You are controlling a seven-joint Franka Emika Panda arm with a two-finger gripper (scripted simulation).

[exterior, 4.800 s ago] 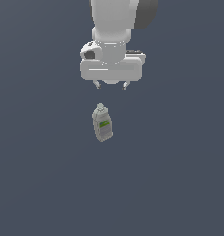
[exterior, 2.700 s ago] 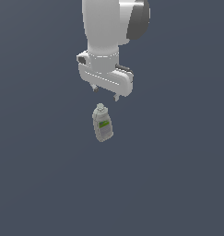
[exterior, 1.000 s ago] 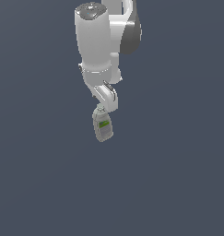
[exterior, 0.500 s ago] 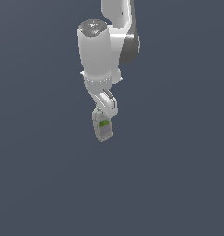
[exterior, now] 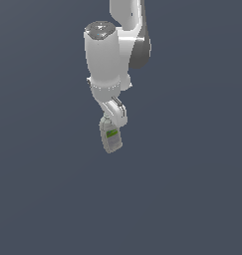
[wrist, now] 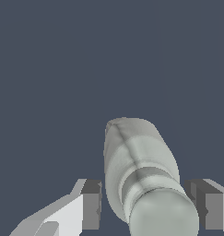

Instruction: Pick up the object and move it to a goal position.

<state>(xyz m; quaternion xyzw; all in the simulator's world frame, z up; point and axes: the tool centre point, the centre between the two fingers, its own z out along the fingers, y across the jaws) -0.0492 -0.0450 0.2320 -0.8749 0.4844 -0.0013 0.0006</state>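
The object is a small pale grey-white bottle [exterior: 111, 140] with a green label, standing upright on the dark grey floor with its capped neck pointing up. My gripper [exterior: 109, 121] is down at the bottle's neck end. In the wrist view the bottle [wrist: 136, 161] stands between my two fingers, with its rounded cap nearest the camera. One dark pad [wrist: 91, 205] stands on one side and the other pad [wrist: 206, 205] on the other. The gripper [wrist: 149, 205] is open, and a small gap shows beside the bottle.
The dark grey floor [exterior: 192, 199] stretches flat all around with nothing else on it. The white arm [exterior: 107, 55] stands upright above the bottle in the exterior view.
The arm has come down and turned its wrist, bringing the gripper from above the bottle down around its neck end. The bottle has stayed in place.
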